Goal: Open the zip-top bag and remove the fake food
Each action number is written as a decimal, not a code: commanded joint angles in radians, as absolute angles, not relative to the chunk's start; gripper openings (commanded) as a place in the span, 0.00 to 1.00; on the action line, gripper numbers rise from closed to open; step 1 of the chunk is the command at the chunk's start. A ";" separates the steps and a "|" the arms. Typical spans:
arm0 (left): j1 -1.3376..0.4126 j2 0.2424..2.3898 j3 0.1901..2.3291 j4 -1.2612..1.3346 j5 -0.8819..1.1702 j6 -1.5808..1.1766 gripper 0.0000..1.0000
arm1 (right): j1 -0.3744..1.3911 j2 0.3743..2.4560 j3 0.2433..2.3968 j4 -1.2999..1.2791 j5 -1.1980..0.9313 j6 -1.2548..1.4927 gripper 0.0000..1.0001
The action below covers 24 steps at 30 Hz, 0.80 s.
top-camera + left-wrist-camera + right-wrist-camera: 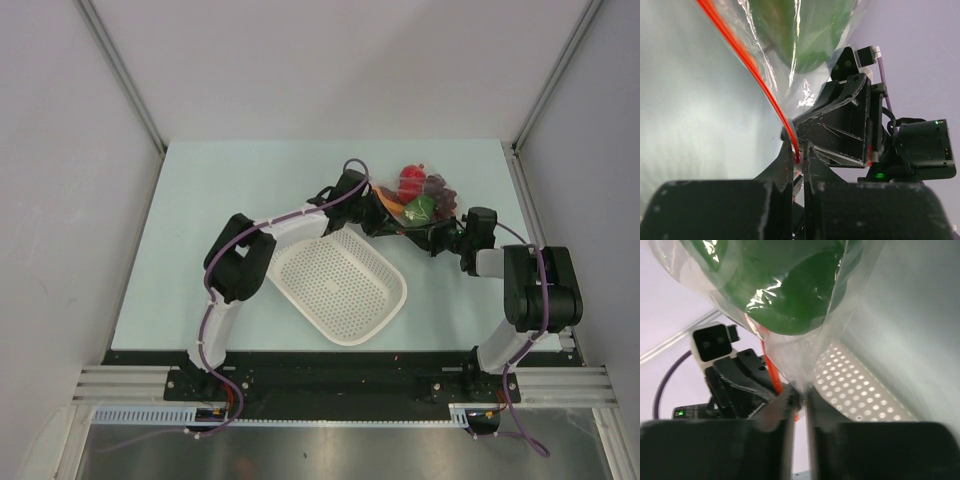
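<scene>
top view looks down; both close wrist views share the bag (790,82).

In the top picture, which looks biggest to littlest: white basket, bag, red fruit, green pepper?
1. white basket
2. zip-top bag
3. red fruit and green pepper: they look about alike, so unranked.

Your top view reads bright, even, shadows soft. Wrist views: glare streaks on the zip-top bag (790,75), foreground blurred.

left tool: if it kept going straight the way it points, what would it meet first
The left tool is shut on the zip-top bag at its zipper strip, so the bag film first, then probably the green pepper inside; depth unclear.
</scene>
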<state>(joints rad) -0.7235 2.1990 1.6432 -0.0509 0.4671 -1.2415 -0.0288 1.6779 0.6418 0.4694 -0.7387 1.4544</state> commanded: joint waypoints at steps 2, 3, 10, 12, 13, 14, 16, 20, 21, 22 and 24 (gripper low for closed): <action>-0.755 2.152 1.623 -0.037 0.503 -1.253 0.00 | -0.003 1.681 0.692 0.581 -0.782 1.509 0.00; -0.755 2.152 1.620 -0.035 0.505 -1.253 0.00 | -0.003 1.683 0.699 0.583 -0.785 1.514 0.00; -0.741 2.158 1.612 -0.061 0.485 -1.246 0.00 | -0.017 1.589 0.634 0.502 -0.756 1.491 0.00; -0.729 2.160 1.608 -0.057 0.476 -1.252 0.00 | -0.021 1.574 0.614 0.506 -0.765 1.509 0.00; -0.724 2.160 1.608 -0.057 0.471 -1.252 0.00 | -0.025 1.572 0.597 0.520 -0.772 1.522 0.00; -0.713 2.161 1.608 -0.054 0.462 -1.253 0.00 | -0.025 1.563 0.588 0.525 -0.778 1.528 0.00; -0.704 2.167 1.620 -0.054 0.456 -1.258 0.00 | -0.029 1.551 0.578 0.505 -0.782 1.522 0.00; -0.677 2.171 1.628 -0.035 0.445 -1.270 0.00 | -0.044 1.513 0.578 0.421 -0.795 1.467 0.00; -0.673 2.169 1.629 -0.031 0.448 -1.270 0.00 | -0.051 1.500 0.577 0.381 -0.793 1.450 0.00; -0.670 2.168 1.629 -0.026 0.451 -1.272 0.00 | -0.058 1.500 0.575 0.373 -0.798 1.431 0.00; -0.663 2.163 1.628 -0.014 0.460 -1.270 0.00 | -0.080 1.500 0.569 0.356 -0.807 1.414 0.00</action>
